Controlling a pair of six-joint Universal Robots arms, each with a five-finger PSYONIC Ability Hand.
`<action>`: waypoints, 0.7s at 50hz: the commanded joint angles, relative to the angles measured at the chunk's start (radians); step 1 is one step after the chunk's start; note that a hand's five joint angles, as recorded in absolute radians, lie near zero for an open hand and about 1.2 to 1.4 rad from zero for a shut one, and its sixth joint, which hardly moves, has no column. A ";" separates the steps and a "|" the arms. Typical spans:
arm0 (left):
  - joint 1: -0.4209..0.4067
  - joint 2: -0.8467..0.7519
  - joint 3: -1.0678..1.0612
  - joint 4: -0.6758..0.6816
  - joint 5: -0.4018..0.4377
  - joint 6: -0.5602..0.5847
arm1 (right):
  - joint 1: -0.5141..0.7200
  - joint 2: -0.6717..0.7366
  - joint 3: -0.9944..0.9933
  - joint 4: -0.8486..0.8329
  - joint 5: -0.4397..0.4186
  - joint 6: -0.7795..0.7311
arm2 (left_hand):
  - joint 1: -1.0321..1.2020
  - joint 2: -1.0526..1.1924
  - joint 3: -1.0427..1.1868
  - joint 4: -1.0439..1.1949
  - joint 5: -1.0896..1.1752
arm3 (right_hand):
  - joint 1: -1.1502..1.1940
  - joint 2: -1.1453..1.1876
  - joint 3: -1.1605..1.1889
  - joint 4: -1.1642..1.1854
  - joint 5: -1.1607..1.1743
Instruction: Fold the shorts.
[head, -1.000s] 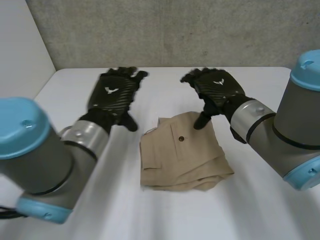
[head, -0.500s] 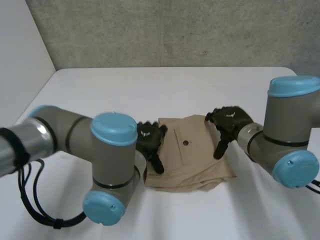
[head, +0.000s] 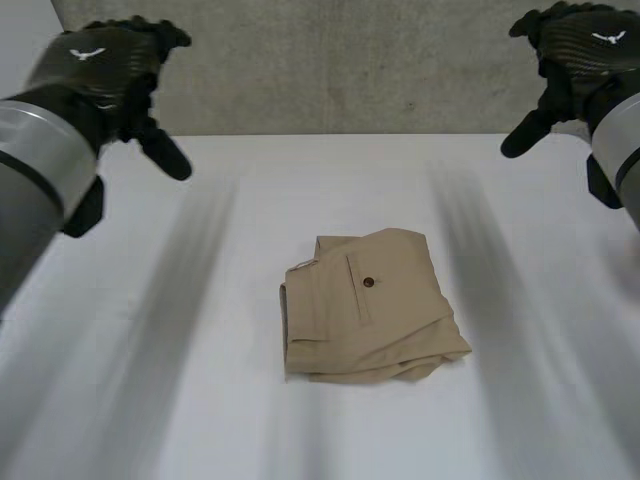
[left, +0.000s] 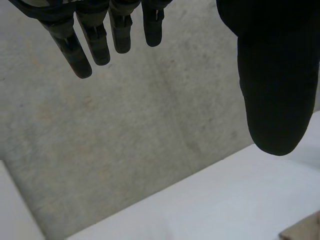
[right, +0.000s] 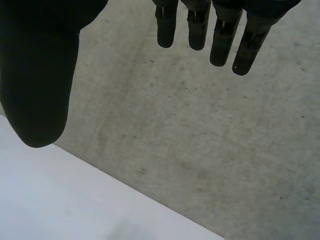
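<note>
And here we are: the shorts (head: 370, 305) lie in the middle of the white tabletop (head: 200, 300), a tan bundle folded into a compact, roughly square packet. The layered edges are stacked along the side nearest the camera. On top you can pick out a back pocket (head: 355, 285) with a small dark button (head: 368, 283) just beside it. Neither hand is on the cloth. The left hand (head: 100, 65) is held high off to the left of the head view, well apart from the shorts, out in front of the grey concrete wall (head: 350, 60). In its own wrist view its fingers (left: 95, 45) hang straight and relaxed, with the thumb (left: 277, 75) standing wide of them and only wall behind the gap between. One tan corner of the shorts just peeks in there, far below the thumb. Over on the other side, the right hand (head: 580, 45) mirrors it, up high at the right and equally far from the shorts. Its wrist view tells the same story, with the fingers (right: 220, 35) straight and side by side and the thumb (right: 40, 75) set well away from them. That hand is slack and empty, with the wall and a strip of tabletop beyond it.
</note>
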 joint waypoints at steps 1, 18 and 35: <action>0.038 0.002 -0.001 -0.056 0.043 0.000 | -0.006 0.008 -0.021 0.058 -0.002 -0.005 | -0.001 -0.027 -0.040 -0.031 -0.046 | -0.002 -0.043 -0.040 -0.059 -0.050; 0.040 0.001 -0.005 -0.050 0.048 0.003 | -0.003 -0.010 -0.001 0.064 -0.005 -0.051 | -0.001 -0.027 -0.040 -0.031 -0.046 | -0.002 -0.043 -0.040 -0.059 -0.050; 0.037 0.010 -0.050 0.004 0.046 0.003 | 0.009 -0.030 0.029 0.060 -0.008 -0.056 | -0.001 -0.027 -0.040 -0.031 -0.046 | -0.002 -0.043 -0.040 -0.059 -0.050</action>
